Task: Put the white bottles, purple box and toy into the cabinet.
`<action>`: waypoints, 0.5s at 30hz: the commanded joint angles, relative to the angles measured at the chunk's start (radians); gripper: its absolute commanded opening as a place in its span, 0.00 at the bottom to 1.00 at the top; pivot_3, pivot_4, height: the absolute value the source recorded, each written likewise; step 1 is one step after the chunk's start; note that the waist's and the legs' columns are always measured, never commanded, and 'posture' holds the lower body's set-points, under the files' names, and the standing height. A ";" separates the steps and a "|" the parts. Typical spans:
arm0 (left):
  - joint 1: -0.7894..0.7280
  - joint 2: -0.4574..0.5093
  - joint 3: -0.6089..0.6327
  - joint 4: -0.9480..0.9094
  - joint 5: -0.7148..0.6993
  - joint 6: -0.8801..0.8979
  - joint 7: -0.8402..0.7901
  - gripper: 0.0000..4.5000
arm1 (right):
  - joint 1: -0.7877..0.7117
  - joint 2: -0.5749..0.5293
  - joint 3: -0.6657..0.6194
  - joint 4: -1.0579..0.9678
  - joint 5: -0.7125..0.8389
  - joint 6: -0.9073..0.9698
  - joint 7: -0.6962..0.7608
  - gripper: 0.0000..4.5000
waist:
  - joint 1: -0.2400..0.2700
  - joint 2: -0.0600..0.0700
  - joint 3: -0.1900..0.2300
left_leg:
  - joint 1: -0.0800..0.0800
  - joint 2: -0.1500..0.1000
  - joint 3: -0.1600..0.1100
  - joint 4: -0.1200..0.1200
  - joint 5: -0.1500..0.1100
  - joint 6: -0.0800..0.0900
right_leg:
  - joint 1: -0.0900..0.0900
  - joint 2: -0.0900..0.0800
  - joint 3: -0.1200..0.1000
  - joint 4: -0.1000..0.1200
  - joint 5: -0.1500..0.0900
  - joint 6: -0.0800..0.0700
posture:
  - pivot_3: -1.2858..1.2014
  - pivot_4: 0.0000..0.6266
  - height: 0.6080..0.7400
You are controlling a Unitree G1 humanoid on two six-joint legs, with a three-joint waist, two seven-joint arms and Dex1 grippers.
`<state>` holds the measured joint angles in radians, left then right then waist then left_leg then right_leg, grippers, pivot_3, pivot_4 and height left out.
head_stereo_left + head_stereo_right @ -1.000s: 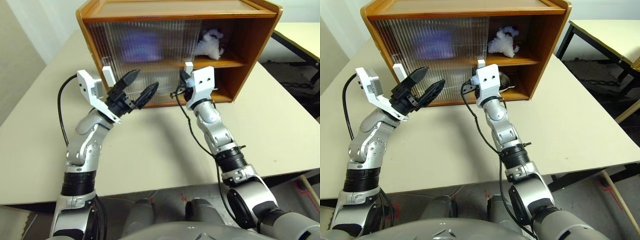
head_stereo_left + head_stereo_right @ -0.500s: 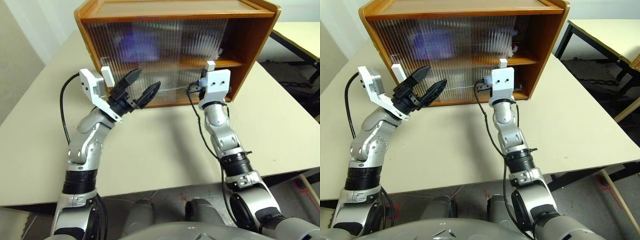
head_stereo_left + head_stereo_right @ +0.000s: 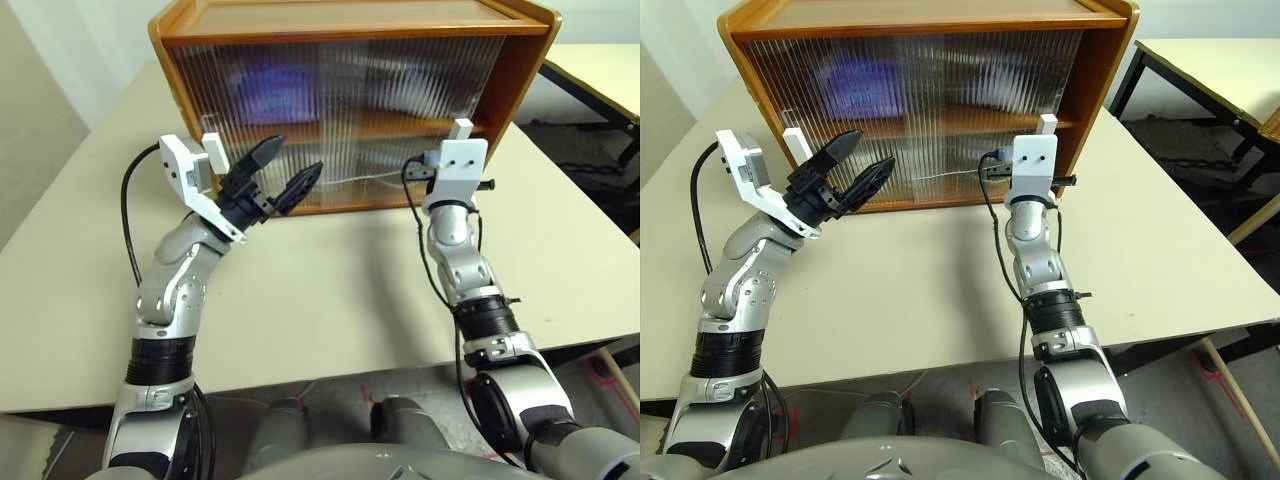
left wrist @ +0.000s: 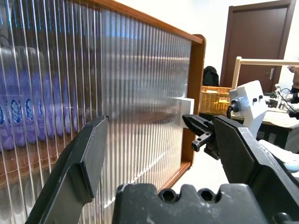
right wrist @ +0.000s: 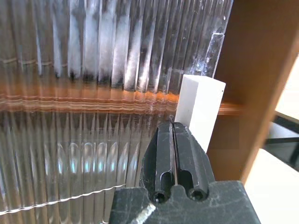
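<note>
The right gripper has its fingers pressed flat together, gripping nothing, its tip against the side of the white handle on the cabinet. That ribbed sliding door reaches nearly to the cabinet's right wall just beyond the handle. The left gripper hangs in front of the left door with its two black fingers spread wide and empty. Behind that door, just ahead of it, the purple box shows as a blur on the shelf.
</note>
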<state>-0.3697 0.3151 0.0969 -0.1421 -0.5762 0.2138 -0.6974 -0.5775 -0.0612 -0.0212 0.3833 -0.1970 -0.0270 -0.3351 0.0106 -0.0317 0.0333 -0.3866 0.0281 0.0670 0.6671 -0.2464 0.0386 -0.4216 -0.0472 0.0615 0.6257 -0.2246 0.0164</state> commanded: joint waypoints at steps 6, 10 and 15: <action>-0.004 -0.002 -0.007 0.004 0.008 0.001 -0.003 1.00 | -0.038 -0.039 -0.034 0.093 -0.036 -0.027 -0.107 0.01 | -0.007 0.000 0.000 | 0.000 0.000 0.000 0.000 0.000 0.000 | 0.000 0.000 0.000 0.000 0.000 0.000 | 0.56 0.00 1.00; 0.000 -0.002 -0.006 0.001 0.008 0.001 -0.003 1.00 | -0.053 -0.056 -0.039 0.130 -0.048 -0.040 -0.150 0.01 | -0.007 0.000 0.000 | 0.000 0.000 0.000 0.000 0.000 0.000 | 0.000 0.000 0.000 0.000 0.000 0.000 | 0.56 0.00 1.00; 0.000 -0.001 -0.005 0.001 0.008 0.000 -0.002 1.00 | -0.062 -0.068 -0.049 0.165 -0.041 -0.063 -0.157 0.01 | -0.016 0.000 0.000 | 0.000 0.000 0.000 0.000 0.000 0.001 | 0.000 0.000 0.001 0.000 0.000 0.000 | 0.56 0.00 1.00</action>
<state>-0.3696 0.3146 0.0971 -0.1422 -0.5761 0.2138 -0.6973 -0.6348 -0.1167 -0.0514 0.5258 -0.2381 -0.0780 -0.4704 -0.0055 -0.0317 0.0333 -0.3867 0.0276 0.0668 0.6672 -0.2460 0.0392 -0.4211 -0.0473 0.0621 0.6257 -0.2245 0.0167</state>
